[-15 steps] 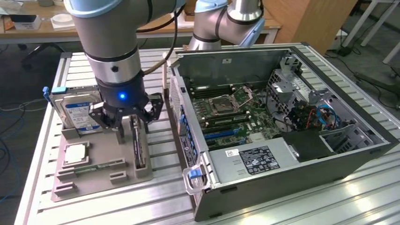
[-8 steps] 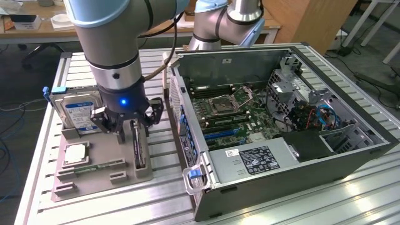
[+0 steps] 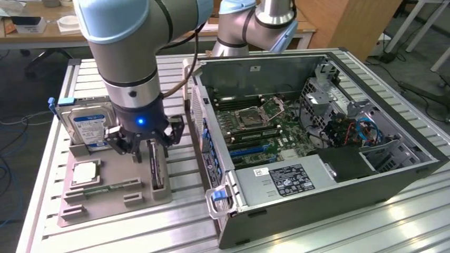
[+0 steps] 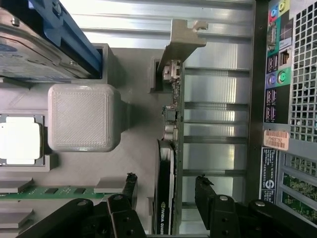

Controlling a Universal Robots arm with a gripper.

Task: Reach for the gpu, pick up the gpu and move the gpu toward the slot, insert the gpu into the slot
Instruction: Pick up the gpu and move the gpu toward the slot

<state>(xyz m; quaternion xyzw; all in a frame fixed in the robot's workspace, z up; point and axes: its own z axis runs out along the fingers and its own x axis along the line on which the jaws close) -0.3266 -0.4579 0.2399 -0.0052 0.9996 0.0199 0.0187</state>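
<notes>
The gpu (image 3: 156, 169) stands on edge in a slot of the grey holder tray (image 3: 119, 203), its silver end bracket (image 4: 181, 39) toward the far end. In the wrist view I see the gpu (image 4: 168, 148) edge-on, its black fan housing between my fingers. My gripper (image 3: 146, 143) is open and lowered over the card, one fingertip (image 4: 130, 186) on one side and the other (image 4: 204, 191) on the opposite side, both apart from it. The blue slot (image 3: 247, 149) lies on the motherboard inside the open computer case (image 3: 316, 211).
On the tray stand a silver hard drive (image 3: 88, 126) in a blue bracket, a CPU (image 3: 84, 173) and a green memory stick (image 3: 113, 188). The case's rear wall (image 4: 277, 124) rises close beside the tray. A second arm (image 3: 253, 26) stands behind the case.
</notes>
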